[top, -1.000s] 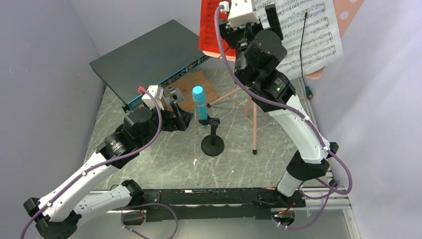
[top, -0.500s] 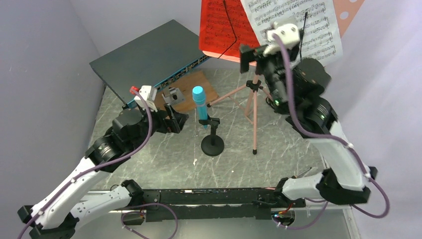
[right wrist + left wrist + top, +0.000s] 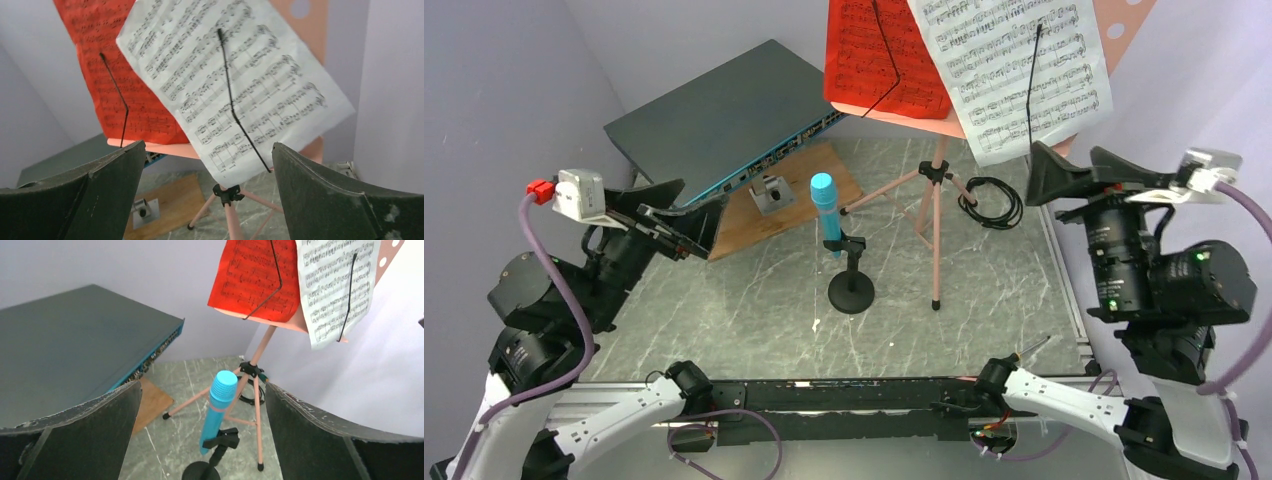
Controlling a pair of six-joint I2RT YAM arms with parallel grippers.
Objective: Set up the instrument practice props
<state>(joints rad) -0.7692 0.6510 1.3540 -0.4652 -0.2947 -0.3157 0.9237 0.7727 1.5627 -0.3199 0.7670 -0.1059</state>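
Now, left hand (image 3: 686, 212): wide open, empty.
right hand (image 3: 1064, 152): wide open, empty.
music stand (image 3: 936, 215): upright on bench (image 3: 754, 320), carrying red page (image 3: 879, 55) and white page (image 3: 1014, 70).
microphone (image 3: 825, 205): clipped in mic stand (image 3: 851, 290), near the tripod legs.

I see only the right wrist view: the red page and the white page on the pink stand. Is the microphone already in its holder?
Observer: Yes. The cyan microphone is clipped in the small black stand.
Operator: Where is it from the music stand?
Observer: In the top view it is left of the tripod legs, apart from them.
Operator: Does the left end effector hold something?
Observer: No, the left end effector is open and empty.
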